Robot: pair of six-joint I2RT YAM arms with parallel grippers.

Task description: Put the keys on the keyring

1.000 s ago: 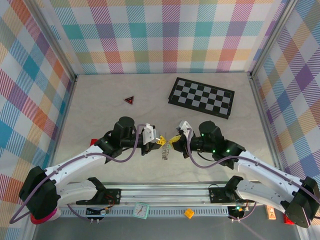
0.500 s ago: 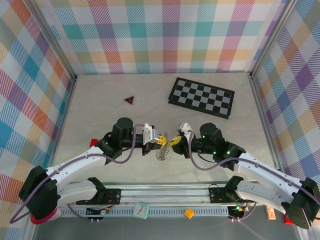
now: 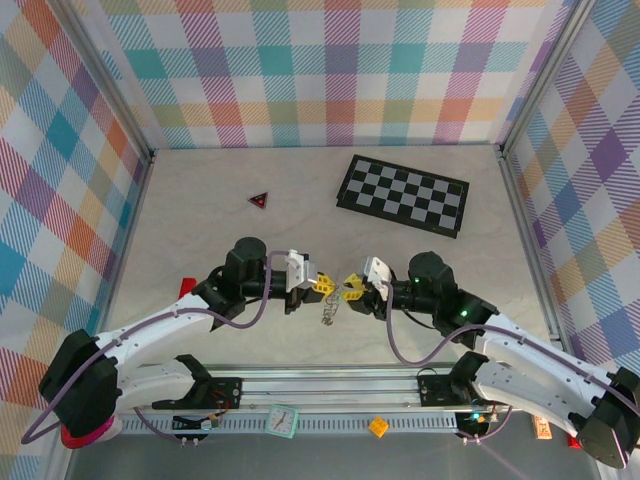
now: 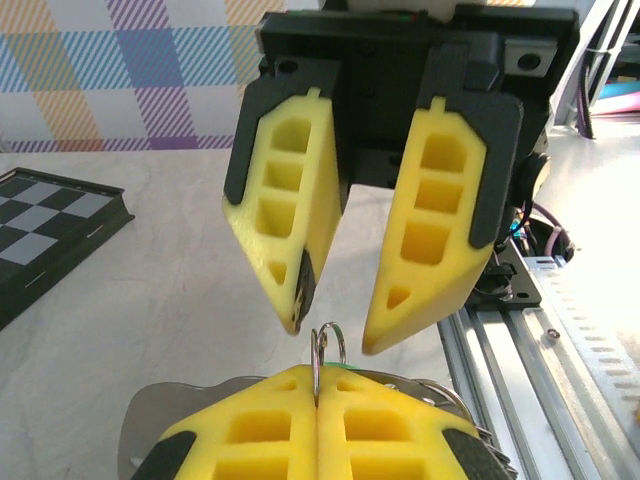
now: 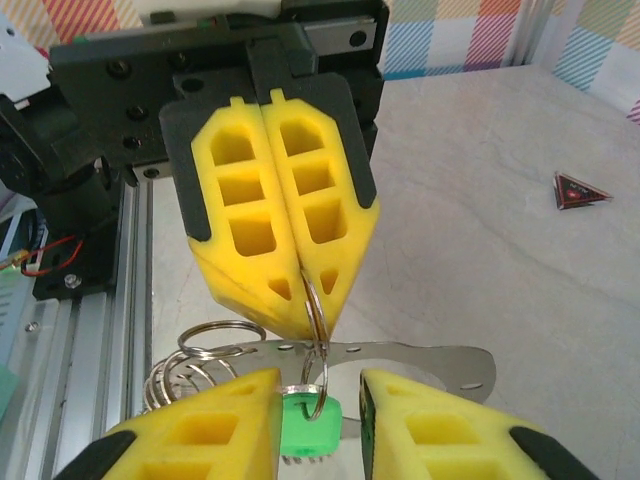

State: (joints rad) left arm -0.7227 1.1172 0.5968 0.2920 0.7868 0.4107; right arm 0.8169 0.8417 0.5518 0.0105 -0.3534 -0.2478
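My left pincer [image 4: 317, 400] is shut tight. It pinches one thin silver loop of the keyring [image 3: 328, 311], and the rest of the keyring hangs down under it.

My right pincer [image 5: 320, 400] is open, with its two yellow fingers apart. It points nose to nose at my left pincer, very near.

The green key [image 5: 308, 428] sits between my right fingers. The thin loop reaches down to its green head. I cannot tell if my fingers touch the key.

Just beside the key I see a flat silver strip [image 5: 430, 362] with little holes and some curly wire rings [image 5: 190, 370].

Both pincers meet over the near middle of the tabletop [image 3: 200, 225]. Far back on it lies a black and white checkered board [image 3: 403, 195]. A small red triangle [image 3: 259, 200] lies left of the board, well apart from my pincers.
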